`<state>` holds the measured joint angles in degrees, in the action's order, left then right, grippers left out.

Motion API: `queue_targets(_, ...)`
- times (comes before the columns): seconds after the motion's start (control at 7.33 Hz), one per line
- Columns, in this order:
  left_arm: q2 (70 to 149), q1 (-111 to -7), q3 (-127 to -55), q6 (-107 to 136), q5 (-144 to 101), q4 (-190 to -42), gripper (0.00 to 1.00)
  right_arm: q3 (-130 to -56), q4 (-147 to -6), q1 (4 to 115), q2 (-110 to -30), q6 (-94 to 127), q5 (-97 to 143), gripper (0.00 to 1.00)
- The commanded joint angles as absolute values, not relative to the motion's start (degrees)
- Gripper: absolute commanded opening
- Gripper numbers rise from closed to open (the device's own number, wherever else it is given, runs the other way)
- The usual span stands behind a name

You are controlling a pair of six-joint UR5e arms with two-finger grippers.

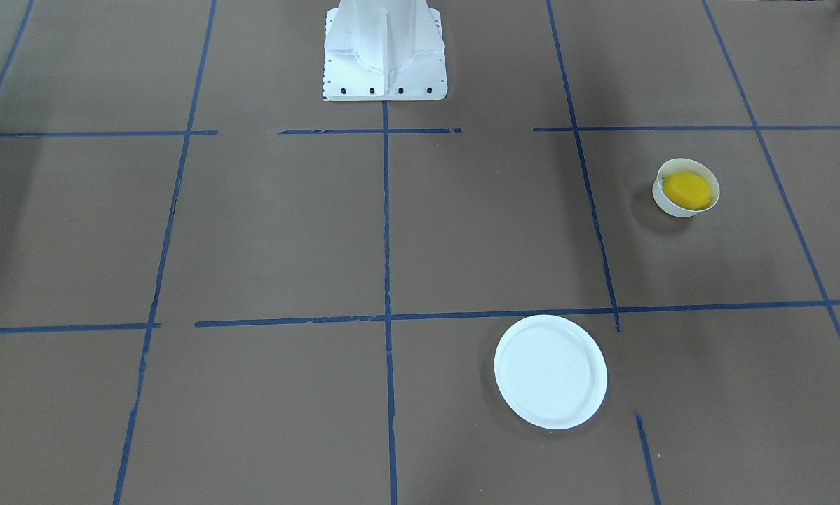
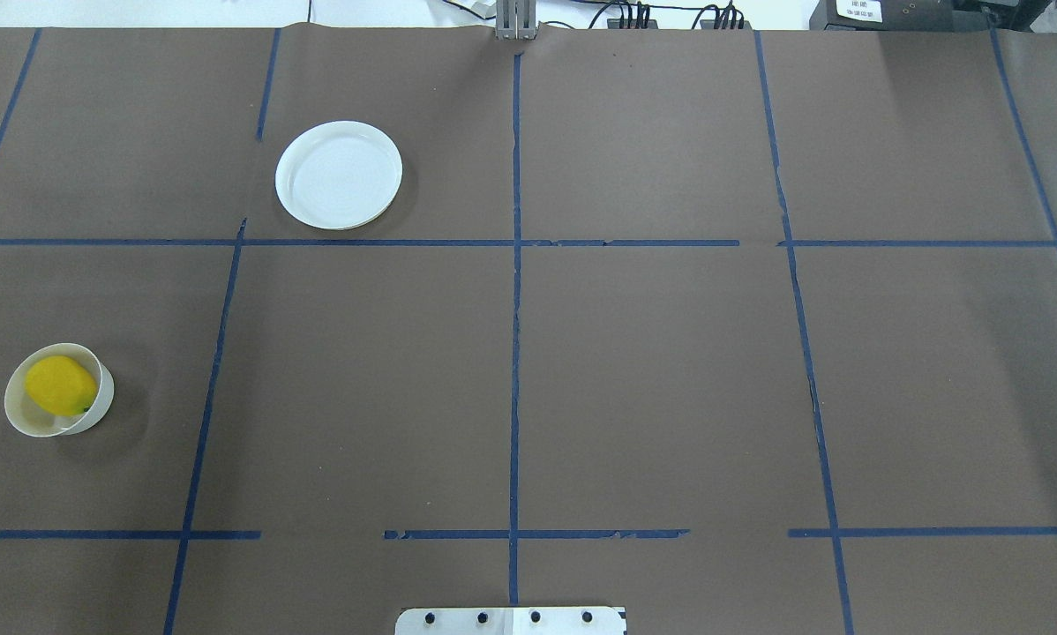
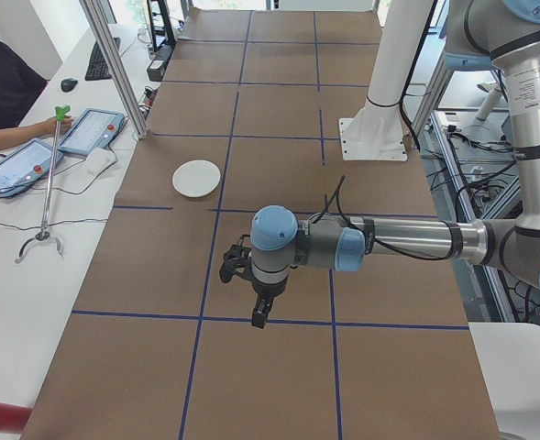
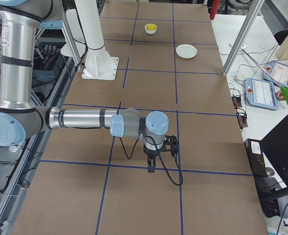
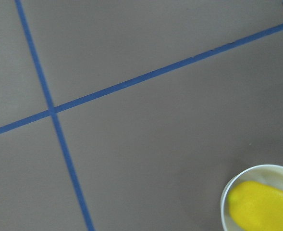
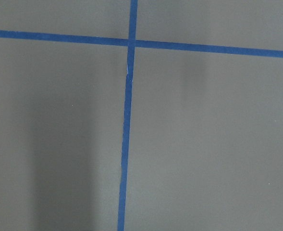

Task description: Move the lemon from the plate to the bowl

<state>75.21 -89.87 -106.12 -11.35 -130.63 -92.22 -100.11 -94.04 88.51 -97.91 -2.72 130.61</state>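
Observation:
The yellow lemon point(image 1: 686, 191) lies inside the small deep white bowl point(image 1: 672, 207), on the robot's left side of the table. Both also show in the overhead view, the lemon point(image 2: 59, 385) in the bowl point(image 2: 27, 425), and at the lower right corner of the left wrist view point(image 5: 264, 208). The flat white plate point(image 1: 550, 372) is empty; it lies farther from the robot point(image 2: 339, 174). My left gripper point(image 3: 260, 319) hangs above the table, seen only from the side; I cannot tell if it is open. The same holds for my right gripper point(image 4: 150, 169).
The white robot base point(image 1: 385, 63) stands at the table's robot-side edge. Blue tape lines point(image 2: 515, 353) divide the brown table cover into squares. Aluminium posts point(image 3: 114, 64) stand at the operators' edge, with tablets point(image 3: 91, 131) on the side desk.

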Motion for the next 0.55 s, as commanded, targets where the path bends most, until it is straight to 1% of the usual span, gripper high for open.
queue_targets(0.0,74.45,-91.05,-105.74,-11.78,-130.69,-89.91,1.0,-100.11,-94.04,88.51,-97.91,-2.72,130.61,1.0)
queue_targets(0.27,75.05,-91.32,-105.56,-11.43,-137.94,-83.96,1.0,-100.11,-94.04,88.51,-97.91,-2.72,130.61,1.0)
queue_targets(0.41,75.15,-91.32,-105.56,-11.34,-138.25,-83.94,1.0,-100.11,-94.04,88.51,-97.91,-2.72,130.61,1.0)
